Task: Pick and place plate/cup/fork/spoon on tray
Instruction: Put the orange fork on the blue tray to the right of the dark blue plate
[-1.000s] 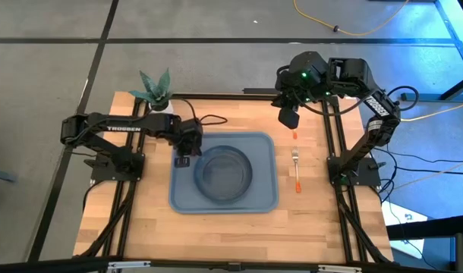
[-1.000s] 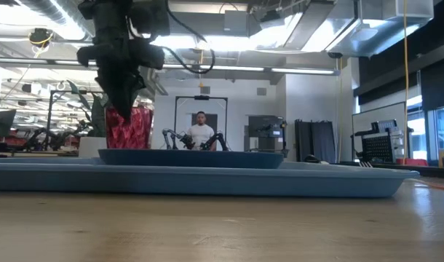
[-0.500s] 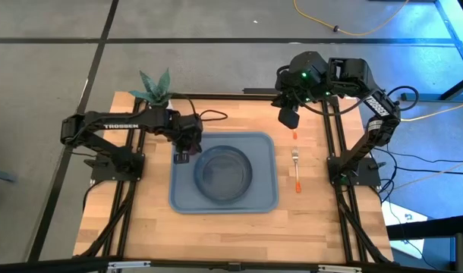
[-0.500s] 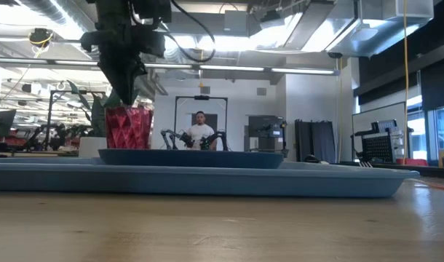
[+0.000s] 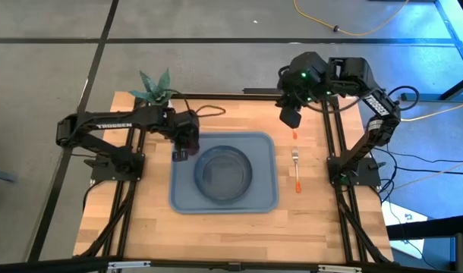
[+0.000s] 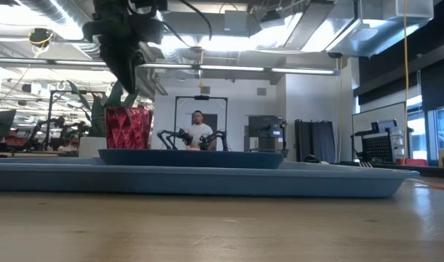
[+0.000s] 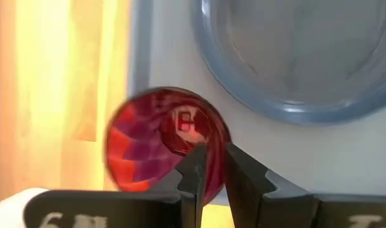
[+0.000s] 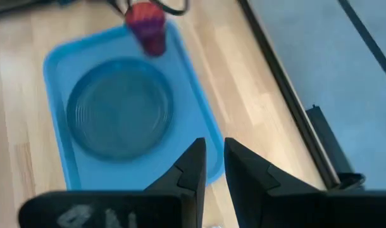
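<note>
Nearest you, the fork (image 5: 296, 168) lies on bare wood right of the tray (image 5: 268, 199). The plate (image 5: 224, 171) sits in the tray, the cup (image 6: 127, 127) at its far-left corner. Your left gripper (image 6: 126, 84) hovers just above it, fingers narrow and empty; the right gripper (image 5: 291, 116), also nearly closed, hangs beyond.

White lettering "TROSSEN" reads along the upper link of the left arm (image 5: 114, 115) in the high view; pale marks on the wrist-camera housings too blurred to read; no other legible text found.
</note>
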